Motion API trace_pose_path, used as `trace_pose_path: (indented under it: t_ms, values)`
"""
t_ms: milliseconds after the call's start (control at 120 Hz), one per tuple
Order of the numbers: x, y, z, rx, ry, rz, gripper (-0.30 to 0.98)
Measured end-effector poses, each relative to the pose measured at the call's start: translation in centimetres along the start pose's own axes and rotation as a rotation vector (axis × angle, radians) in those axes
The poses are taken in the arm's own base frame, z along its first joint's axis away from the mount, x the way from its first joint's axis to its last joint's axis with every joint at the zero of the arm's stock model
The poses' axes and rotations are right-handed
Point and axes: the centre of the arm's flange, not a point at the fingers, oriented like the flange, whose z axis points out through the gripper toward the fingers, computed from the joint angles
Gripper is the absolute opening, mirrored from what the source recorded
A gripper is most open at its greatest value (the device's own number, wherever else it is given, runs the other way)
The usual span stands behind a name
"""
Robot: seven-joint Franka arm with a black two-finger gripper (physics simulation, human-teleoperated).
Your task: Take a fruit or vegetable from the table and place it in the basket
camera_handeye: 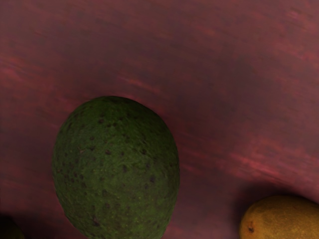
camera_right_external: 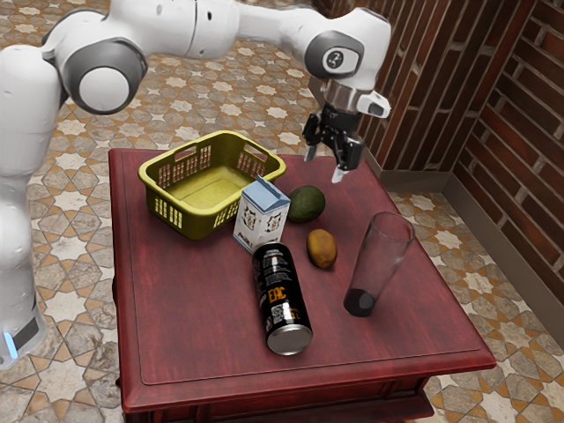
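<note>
Claw [camera_right_external: 324, 165] hangs open, the green avocado [camera_right_external: 307, 204] below it.

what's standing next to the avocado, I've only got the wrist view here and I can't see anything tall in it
Observer: A white and blue carton stands right beside the avocado.
Operator: okay, and is my pincer open or shut?
Observer: The pincer is open, its two fingers apart with nothing between them.
Operator: what about near that brown fruit, anything breakable?
Observer: A tall clear glass stands near the brown fruit.
</note>
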Motion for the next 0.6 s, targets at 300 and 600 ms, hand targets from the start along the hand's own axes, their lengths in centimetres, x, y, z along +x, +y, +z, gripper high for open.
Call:
trace_pose_path:
  t_ms: [300,600]
  values:
    - [0.4,-0.6,3.8,0.01,0.001,-0.061,0.69]
    - [1.2,-1.1,6.2,0.017,0.005,-0.101,0.69]
